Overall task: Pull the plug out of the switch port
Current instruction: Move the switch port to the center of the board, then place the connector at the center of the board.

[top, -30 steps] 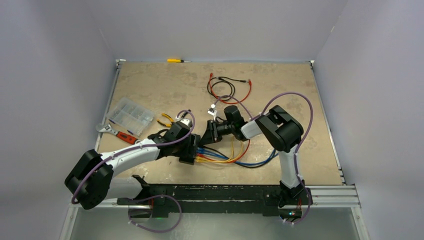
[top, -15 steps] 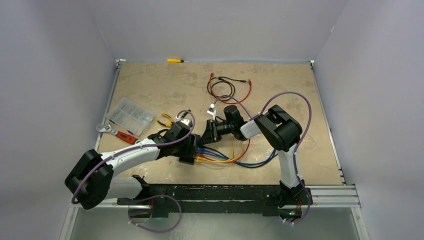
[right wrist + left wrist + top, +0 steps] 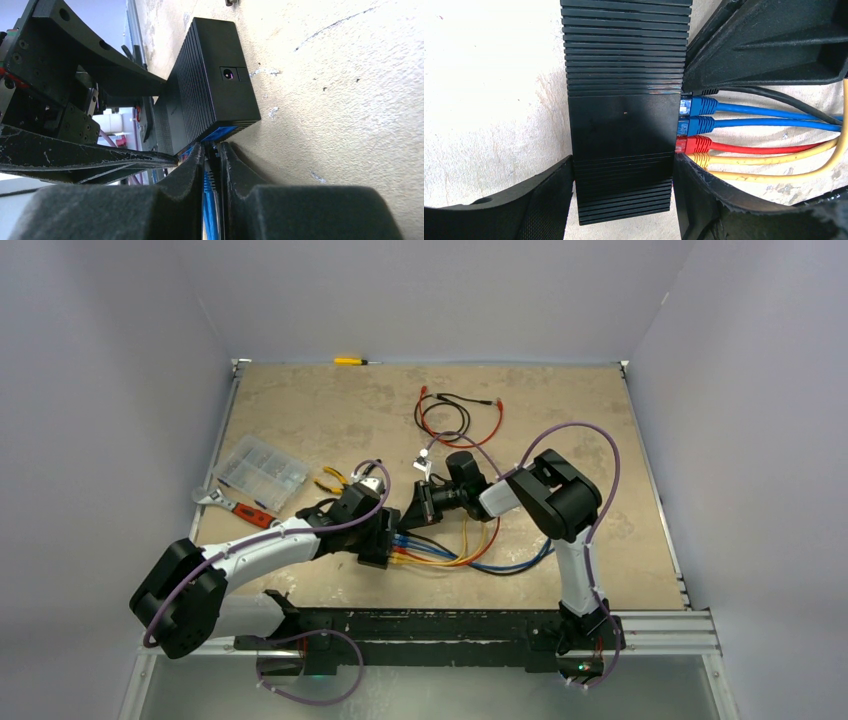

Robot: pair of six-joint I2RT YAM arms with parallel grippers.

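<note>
Ribbed flat black switch (image 3: 624, 125), black plug (image 3: 707, 92)

**What stays out of our sight around the switch**

In the left wrist view the switch (image 3: 624, 125) runs out past the upper edge of the frame. Its sockets are hidden behind the coloured plugs (image 3: 696, 106). At upper right the black plug (image 3: 706, 92) lies half under the right pincer (image 3: 212, 148). The left pincer (image 3: 624, 172) is cut off by the lower edge.

In the right wrist view the near fingers are blurred, and blue cable shows in their narrow gap, but we cannot tell whether the pads press on anything there.

In the top view, at the centre of the frame, both pincers cover the switch almost wholly, and the plugs there are too small to tell apart.
</note>
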